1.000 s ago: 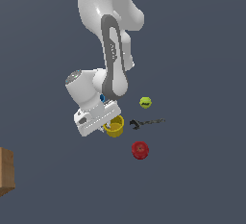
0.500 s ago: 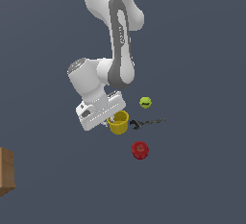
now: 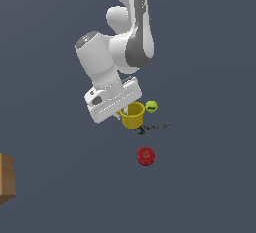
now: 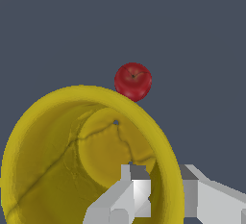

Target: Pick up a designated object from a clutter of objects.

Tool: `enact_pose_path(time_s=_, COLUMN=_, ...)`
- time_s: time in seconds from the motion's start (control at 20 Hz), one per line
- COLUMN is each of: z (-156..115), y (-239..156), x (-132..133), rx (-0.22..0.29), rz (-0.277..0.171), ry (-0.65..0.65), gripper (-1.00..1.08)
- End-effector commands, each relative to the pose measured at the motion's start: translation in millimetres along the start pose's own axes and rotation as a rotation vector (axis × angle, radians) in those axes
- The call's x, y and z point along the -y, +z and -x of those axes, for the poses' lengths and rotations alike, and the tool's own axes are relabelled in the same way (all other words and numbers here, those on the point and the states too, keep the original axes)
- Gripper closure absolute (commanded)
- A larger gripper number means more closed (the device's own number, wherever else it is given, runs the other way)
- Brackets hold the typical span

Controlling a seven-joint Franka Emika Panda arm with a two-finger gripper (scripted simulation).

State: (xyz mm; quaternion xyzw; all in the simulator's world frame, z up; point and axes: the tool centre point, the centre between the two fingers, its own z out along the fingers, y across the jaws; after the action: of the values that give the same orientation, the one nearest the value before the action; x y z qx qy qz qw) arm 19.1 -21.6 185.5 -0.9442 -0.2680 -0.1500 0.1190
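Observation:
The yellow cup (image 3: 133, 115) hangs off the floor under the white hand, in front of the green tennis ball (image 3: 151, 106). My gripper (image 3: 123, 112) is shut on the cup's rim. In the wrist view the yellow cup (image 4: 81, 160) fills the near field, mouth toward the camera. The gripper (image 4: 166, 196) pinches its wall with one finger inside and one outside. The rest of the clutter lies below and beside the cup. The fingertips show below the hand in the exterior view.
A black wrench (image 3: 154, 127) lies just below the cup. A red apple (image 3: 145, 156) sits nearer the camera and shows past the cup's rim as the apple (image 4: 133, 80) in the wrist view. A brown wooden box (image 3: 6, 178) stands at the exterior view's left edge.
The arm has risen and shifted toward the exterior view's right, carrying the yellow cup up off the floor. The other items have stayed put.

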Motion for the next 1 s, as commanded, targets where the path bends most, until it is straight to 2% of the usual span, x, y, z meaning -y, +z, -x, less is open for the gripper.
enact_pose_path(time_s=0.0, z=-11.2, y=-18.7, x=13.4, rx=-0.001, rz=0.002, ry=-0.001, gripper=1.08)
enact_pose_path(time_s=0.95, z=-96.8, y=-160.0, x=115.3, rx=-0.006, rz=-0.001, ry=-0.003, gripper=1.08)
